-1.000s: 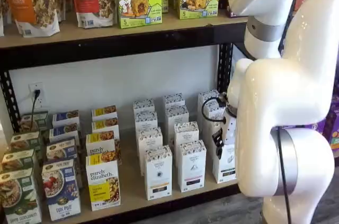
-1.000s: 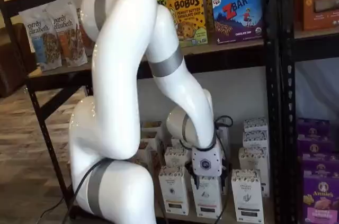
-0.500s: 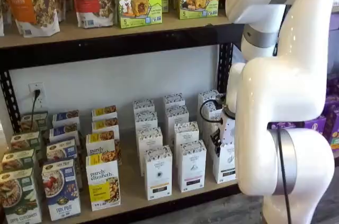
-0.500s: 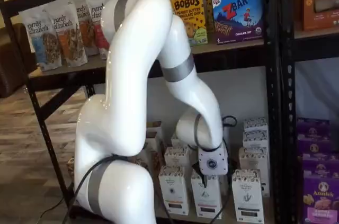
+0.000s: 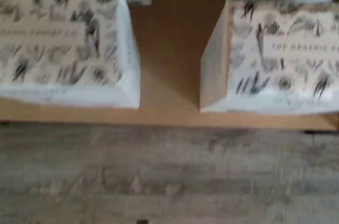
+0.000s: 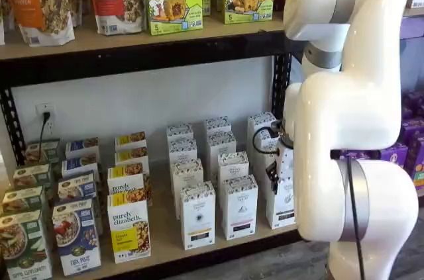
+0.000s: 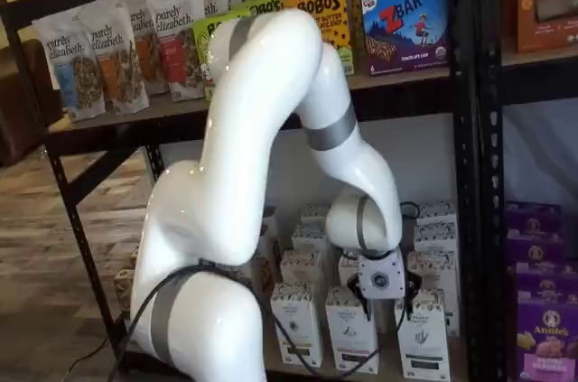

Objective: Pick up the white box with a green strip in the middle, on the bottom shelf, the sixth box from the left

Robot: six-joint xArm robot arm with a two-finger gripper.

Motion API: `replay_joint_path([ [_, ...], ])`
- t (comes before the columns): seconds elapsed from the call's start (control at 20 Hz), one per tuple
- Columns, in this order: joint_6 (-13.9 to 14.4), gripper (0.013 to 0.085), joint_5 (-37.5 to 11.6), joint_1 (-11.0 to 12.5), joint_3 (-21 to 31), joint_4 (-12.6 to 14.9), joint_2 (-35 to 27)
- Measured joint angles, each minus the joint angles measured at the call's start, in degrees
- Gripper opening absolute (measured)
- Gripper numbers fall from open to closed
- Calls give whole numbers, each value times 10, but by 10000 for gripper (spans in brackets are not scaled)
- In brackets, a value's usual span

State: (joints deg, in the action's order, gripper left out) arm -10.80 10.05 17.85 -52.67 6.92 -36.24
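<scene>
My end effector (image 6: pixel 273 177) hangs low over the front of the bench (image 6: pixel 164 232). It is right by the white box (image 6: pixel 281 204) I want. I see black fingers spread open there. They hold nothing that I can see. In a shelf view, its white body (image 7: pixel 380 279) sits just above the front boxes, and a black cable (image 7: pixel 359 293) loops beside it.

The white box stands in the front row, at the right end of the white boxes. My big white arm (image 6: pixel 344 114) hides part of it. In a shelf view it (image 7: pixel 423 335) stands up straight, near the black post (image 7: pixel 470 219). Its top has dark speckles. Two more white boxes stand in the same row, one (image 6: pixel 240 206) just beside it and one (image 6: pixel 198 215) farther left. More white boxes stand in lines behind them.

Farther left is a box with a yellow band (image 6: pixel 129 227) and a blue box (image 6: pixel 76 235).

The wrist view is blurry. It shows two speckled box tops (image 5: pixel 66 38) (image 5: pixel 280 49) with bare wood (image 5: pixel 169 65) between them. I cannot tell which top is my box. A grey floor (image 5: pixel 169 176) lies past the bench edge.
</scene>
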Motion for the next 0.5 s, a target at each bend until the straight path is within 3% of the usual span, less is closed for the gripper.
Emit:
replay_joint_path([
  [0.1,-10,850,0,1,-36,-9,-28],
  [0.5,39,850,8,5,-128,43,-91],
])
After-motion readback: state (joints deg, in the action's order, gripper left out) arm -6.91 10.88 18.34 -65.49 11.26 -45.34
